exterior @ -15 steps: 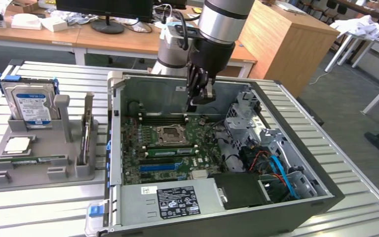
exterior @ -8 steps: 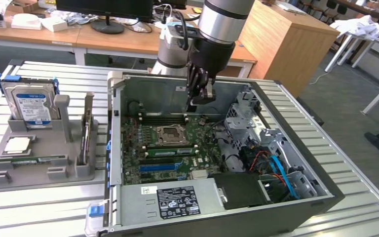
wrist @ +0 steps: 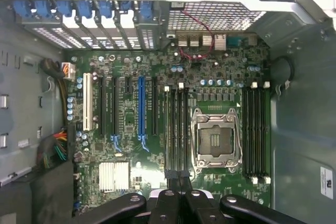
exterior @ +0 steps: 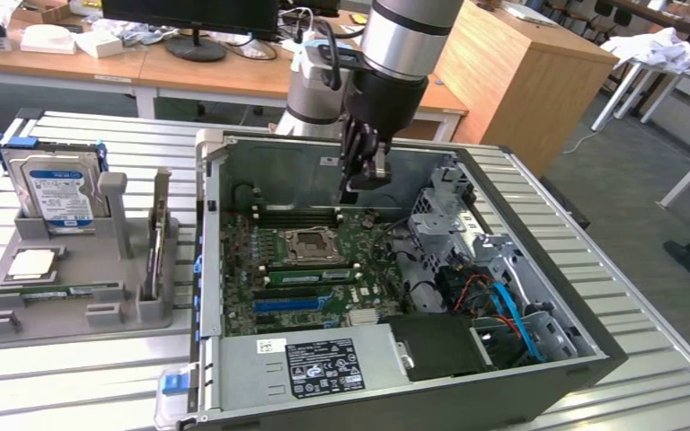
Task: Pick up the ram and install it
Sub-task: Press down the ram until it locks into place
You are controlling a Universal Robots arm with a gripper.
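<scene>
Your gripper is shut and empty; take the light, stiff, fragile ram by its long edges.

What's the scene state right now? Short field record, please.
gripper: black robot gripper, shut, above the board inside the case
held: nothing
case: open grey metal computer case
board: green motherboard, silver CPU socket with black memory slots beside it
exterior view's left: grey plastic holder with upright hard drive
</scene>
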